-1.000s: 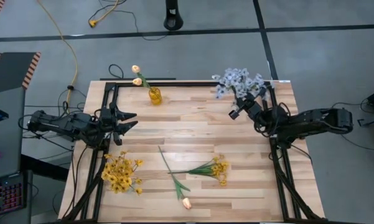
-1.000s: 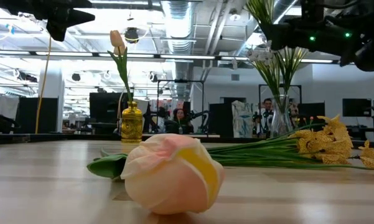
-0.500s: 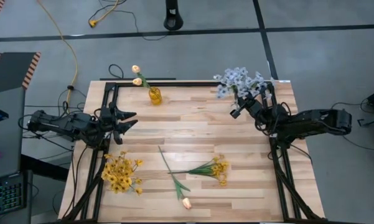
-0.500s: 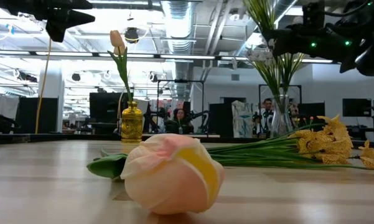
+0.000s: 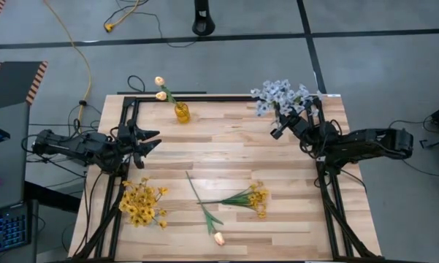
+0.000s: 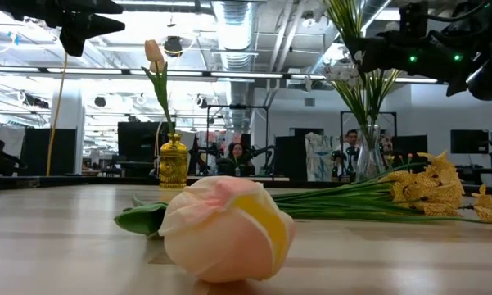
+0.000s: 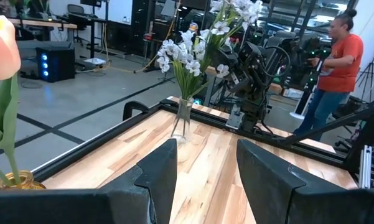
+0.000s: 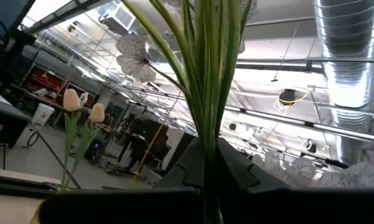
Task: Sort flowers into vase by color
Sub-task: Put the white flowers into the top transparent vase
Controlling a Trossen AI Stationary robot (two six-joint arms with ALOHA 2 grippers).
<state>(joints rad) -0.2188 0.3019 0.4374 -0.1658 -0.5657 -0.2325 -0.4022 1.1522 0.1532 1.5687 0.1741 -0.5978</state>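
Right jaws (image 5: 279, 130) clamp the blue-white sprays' (image 5: 280, 94) stems, while left jaws (image 5: 152, 142) stand apart over the table (image 5: 226, 153).

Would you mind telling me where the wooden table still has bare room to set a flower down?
The widest bare patch is mid-table, between the small yellow vase and the clear glass vase of blue-white sprays. The near edge is crowded: loose yellow cluster, yellow sprig and peach tulip bud.
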